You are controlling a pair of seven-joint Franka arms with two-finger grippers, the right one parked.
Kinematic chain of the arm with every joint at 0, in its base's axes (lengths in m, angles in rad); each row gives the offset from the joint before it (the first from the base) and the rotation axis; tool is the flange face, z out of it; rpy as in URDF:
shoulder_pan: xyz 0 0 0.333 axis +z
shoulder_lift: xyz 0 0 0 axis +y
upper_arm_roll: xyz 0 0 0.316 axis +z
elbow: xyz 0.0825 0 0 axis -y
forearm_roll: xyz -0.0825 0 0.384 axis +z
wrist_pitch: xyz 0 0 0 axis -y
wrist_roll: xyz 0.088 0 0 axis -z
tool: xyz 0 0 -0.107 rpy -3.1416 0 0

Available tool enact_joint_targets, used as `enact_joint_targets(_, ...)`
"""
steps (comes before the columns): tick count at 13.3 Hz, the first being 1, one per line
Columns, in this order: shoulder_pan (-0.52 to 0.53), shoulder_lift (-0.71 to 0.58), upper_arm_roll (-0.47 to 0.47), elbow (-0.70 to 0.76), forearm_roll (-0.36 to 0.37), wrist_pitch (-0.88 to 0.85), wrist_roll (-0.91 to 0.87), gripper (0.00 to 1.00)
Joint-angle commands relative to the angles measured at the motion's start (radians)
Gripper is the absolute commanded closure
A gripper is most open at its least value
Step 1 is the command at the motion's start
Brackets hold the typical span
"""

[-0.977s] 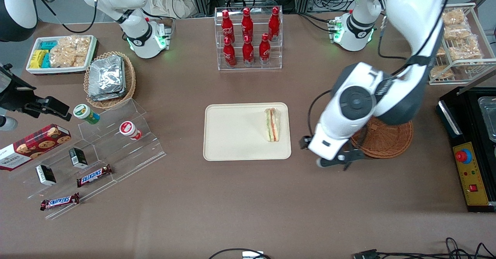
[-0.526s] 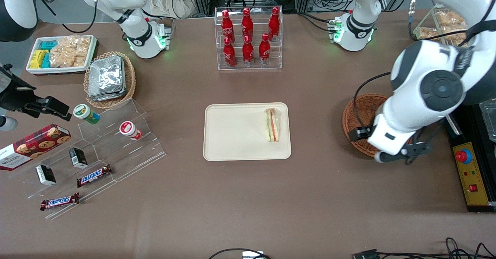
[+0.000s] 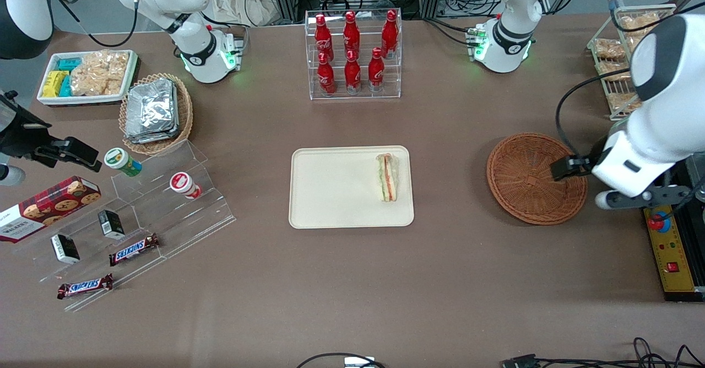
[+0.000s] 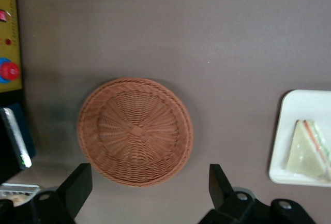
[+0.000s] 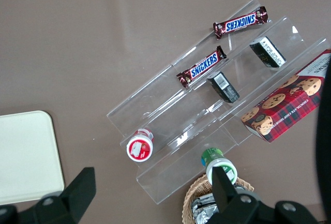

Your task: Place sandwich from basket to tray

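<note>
Fingers (image 4: 78,185) of my gripper (image 4: 147,188) stand wide apart, holding nothing, raised over the worktop (image 3: 468,280) at the working arm's end, just beside the basket (image 3: 536,178). I see the sandwich (image 3: 388,177) lying on the tray (image 3: 336,191), at the tray's edge toward that basket.

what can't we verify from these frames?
- Left arm's gripper: fingers open in the wrist view, empty, above the round reddish-brown wicker basket; in the front view a black fingertip shows over the basket's right part.
- Wrapped triangular sandwich and cream plastic tray: cut by the wrist view's edge; whole in the front view.
</note>
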Motion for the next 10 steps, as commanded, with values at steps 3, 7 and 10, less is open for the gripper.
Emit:
enact_joint_targets(3, -0.066, -0.212, 0.170, -0.136, -0.061, -0.006, 0.247, 0.00)
enact_joint_targets(7, -0.071, -0.289, 0.178, -0.198, -0.061, -0.010, 0.284, 0.00)
enact_joint_targets(10, -0.091, -0.309, 0.179, -0.213, -0.083, -0.012, 0.283, 0.00)
